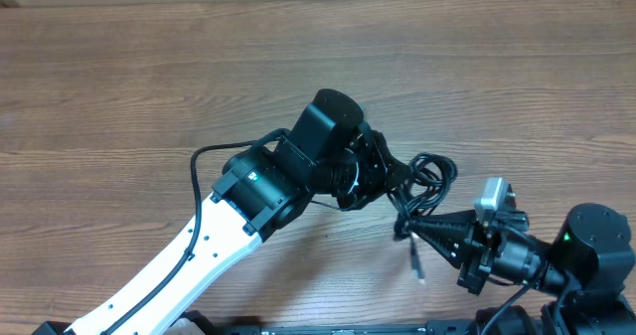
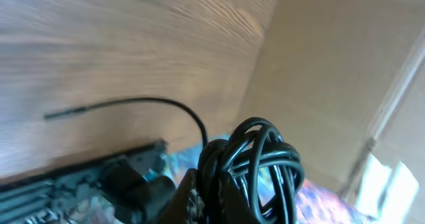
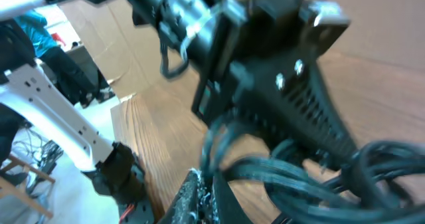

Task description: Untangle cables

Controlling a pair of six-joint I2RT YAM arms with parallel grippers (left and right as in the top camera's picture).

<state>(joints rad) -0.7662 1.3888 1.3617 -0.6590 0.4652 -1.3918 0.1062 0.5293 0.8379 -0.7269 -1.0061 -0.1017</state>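
I count one tangled bundle of black cables (image 1: 427, 174) over the wooden counter (image 1: 149, 67), pinched by both my left jaws and my right jaws.

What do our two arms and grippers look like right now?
The left arm: white link, black joints, thin black wire looping alongside. The right arm: all black, green light, grey wrist camera. The left gripper and right gripper: black, tapering fingers.
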